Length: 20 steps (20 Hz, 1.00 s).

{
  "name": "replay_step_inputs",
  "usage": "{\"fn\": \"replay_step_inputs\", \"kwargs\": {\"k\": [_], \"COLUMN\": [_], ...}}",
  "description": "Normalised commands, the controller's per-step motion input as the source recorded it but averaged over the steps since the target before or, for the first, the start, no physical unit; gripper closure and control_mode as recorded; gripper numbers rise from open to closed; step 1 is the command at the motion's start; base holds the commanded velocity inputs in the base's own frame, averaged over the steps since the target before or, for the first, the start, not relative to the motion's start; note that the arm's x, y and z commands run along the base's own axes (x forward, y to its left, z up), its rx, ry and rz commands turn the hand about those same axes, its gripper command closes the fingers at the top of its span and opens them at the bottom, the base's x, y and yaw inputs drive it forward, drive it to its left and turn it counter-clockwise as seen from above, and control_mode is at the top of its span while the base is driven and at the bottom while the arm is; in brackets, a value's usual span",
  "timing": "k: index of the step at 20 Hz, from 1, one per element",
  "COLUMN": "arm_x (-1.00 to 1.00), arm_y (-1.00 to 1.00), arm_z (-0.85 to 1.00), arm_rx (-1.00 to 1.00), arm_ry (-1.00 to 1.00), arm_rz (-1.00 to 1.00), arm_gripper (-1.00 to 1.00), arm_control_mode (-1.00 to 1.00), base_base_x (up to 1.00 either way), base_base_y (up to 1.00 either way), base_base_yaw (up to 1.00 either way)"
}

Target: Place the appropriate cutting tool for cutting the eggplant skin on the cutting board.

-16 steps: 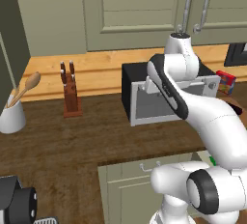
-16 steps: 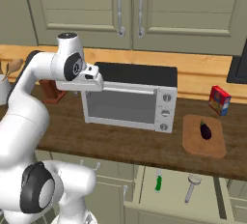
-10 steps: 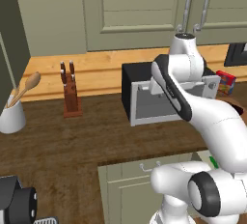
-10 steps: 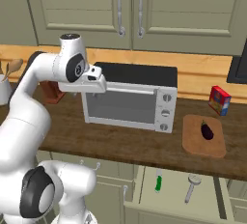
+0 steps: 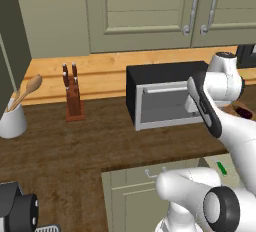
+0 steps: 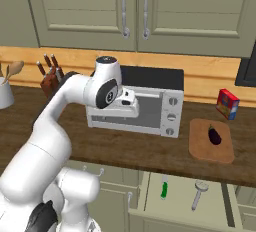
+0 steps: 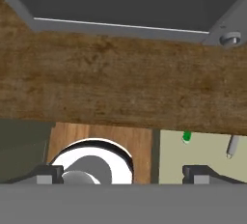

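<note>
The gripper (image 7: 123, 172) hangs above the wooden counter in front of the toaster oven (image 6: 145, 107), its jaws spread wide with nothing between them. In the hand view its two dark fingertips (image 7: 205, 174) frame the counter's front edge and, past it, an open drawer (image 6: 227, 215) with a pale floor.

The cutting tool (image 6: 198, 194), a slim light-grey utensil, lies in that drawer, below counter level and off to the gripper's right in the right base view. Its long axis runs roughly front to back in the drawer, rounded head toward the counter. A small green item (image 6: 163, 190) lies apart from it to the left.

The cutting board (image 6: 211, 139) sits on the counter to the right of the toaster oven, just above the drawer, with the eggplant (image 6: 214, 135) on its upper half. A red box (image 6: 227, 104) stands behind it.

Reaching the tool likely means moving right and down past the counter edge; the drawer walls leave limited room.
</note>
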Motion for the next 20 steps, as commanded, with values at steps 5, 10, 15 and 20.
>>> {"fn": "replay_step_inputs", "kwargs": {"k": [5, 10, 15, 20], "arm_x": [-0.05, 0.0, -0.07, -0.09], "arm_y": [-1.0, -0.99, -1.0, -0.94], "arm_z": [-0.76, -0.74, -0.68, -0.73], "arm_rx": [0.0, 0.0, -0.01, -0.01], "arm_ry": [0.08, 0.09, 0.0, -0.02], "arm_rz": [-0.02, -0.02, -0.09, -0.11], "arm_gripper": [-1.0, -1.0, -1.0, -1.0], "arm_control_mode": [-1.0, -1.0, -1.0, -1.0], "base_base_x": [0.0, 0.0, 0.0, 0.0], "base_base_y": [0.0, 0.0, 0.0, 0.0], "base_base_yaw": [0.0, 0.0, 0.0, 0.0]}}
